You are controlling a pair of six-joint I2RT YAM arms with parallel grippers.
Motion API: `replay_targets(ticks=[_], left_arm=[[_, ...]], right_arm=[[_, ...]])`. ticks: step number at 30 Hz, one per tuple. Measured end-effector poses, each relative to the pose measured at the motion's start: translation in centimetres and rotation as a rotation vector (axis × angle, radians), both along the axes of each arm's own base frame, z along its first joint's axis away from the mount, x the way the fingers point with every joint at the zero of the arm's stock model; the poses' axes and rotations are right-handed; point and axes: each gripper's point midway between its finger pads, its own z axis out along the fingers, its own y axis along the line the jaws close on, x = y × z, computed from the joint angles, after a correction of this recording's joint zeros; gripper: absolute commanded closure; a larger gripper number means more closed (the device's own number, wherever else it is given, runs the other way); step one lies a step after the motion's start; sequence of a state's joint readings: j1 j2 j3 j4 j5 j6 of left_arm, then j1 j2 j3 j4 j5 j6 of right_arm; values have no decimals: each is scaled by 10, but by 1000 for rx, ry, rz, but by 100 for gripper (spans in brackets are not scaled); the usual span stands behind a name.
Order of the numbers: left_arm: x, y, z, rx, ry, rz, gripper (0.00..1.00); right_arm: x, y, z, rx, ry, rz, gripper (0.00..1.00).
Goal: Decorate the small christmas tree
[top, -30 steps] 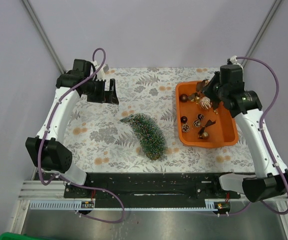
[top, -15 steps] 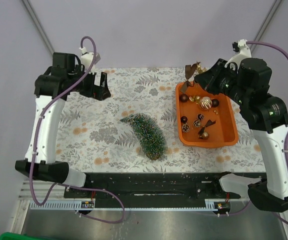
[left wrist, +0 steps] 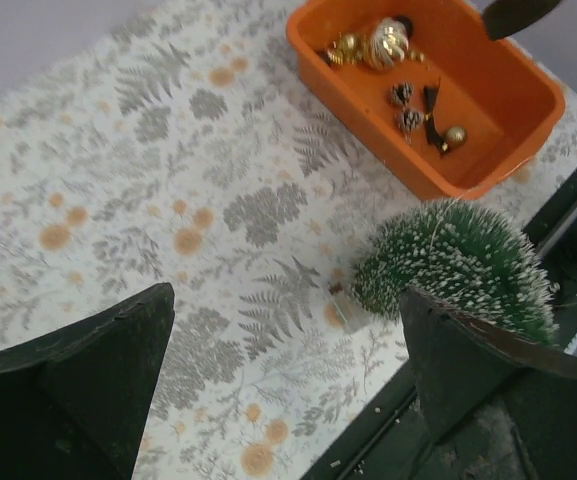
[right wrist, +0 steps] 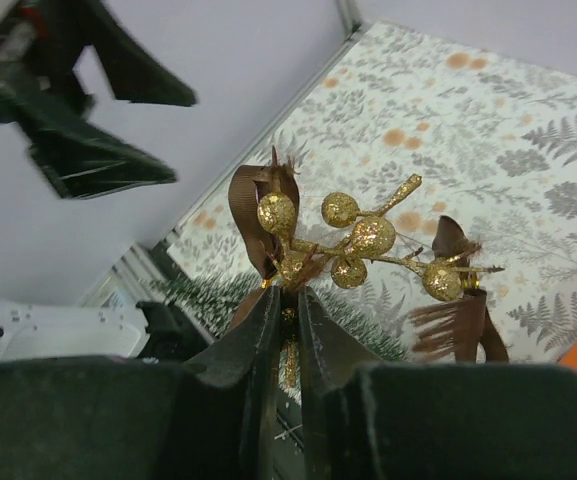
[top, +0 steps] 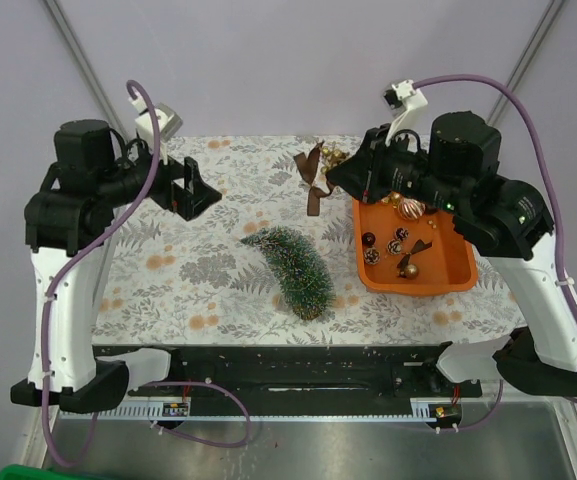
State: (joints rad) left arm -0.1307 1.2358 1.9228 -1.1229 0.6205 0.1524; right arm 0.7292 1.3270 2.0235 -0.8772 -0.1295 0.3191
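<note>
Sprig of gold berries (right wrist: 372, 237) hangs pinched in the right gripper (right wrist: 286, 300), raised over the table (top: 228, 290); left gripper (left wrist: 283, 330) hovers spread.

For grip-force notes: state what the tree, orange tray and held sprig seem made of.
The small christmas tree: probably plastic bristles, dark green, white-frosted tips. The orange tray: smooth moulded plastic, judging by even colour and soft sheen. The sprig in the right gripper: glitter-coated gold balls on thin stems; brown ribbon looks like fabric, frayed ends.
</note>
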Motion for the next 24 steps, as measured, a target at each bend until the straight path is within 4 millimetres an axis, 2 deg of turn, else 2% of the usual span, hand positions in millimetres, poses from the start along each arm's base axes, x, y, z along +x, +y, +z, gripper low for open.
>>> replay_targets(ticks=[6,10,12,15,24], left_arm=[[4,-1,-79,35,201,-18,1],[1,-3,-109,44,280,-34,2],[-3,-4,-115,40,297,-46,2],[-10,-10,-114,30,289,-78,2],[-33,-34,-100,16,234,-198,3]], right_arm=[[-34,20,-12,-69,17,129,81],[-53,44,-6,-111,-10,220,80],[-64,59,-9,-146,-18,269,80],[-75,74,-24,-218,-10,314,80],[-68,62,-65,-356,38,253,74]])
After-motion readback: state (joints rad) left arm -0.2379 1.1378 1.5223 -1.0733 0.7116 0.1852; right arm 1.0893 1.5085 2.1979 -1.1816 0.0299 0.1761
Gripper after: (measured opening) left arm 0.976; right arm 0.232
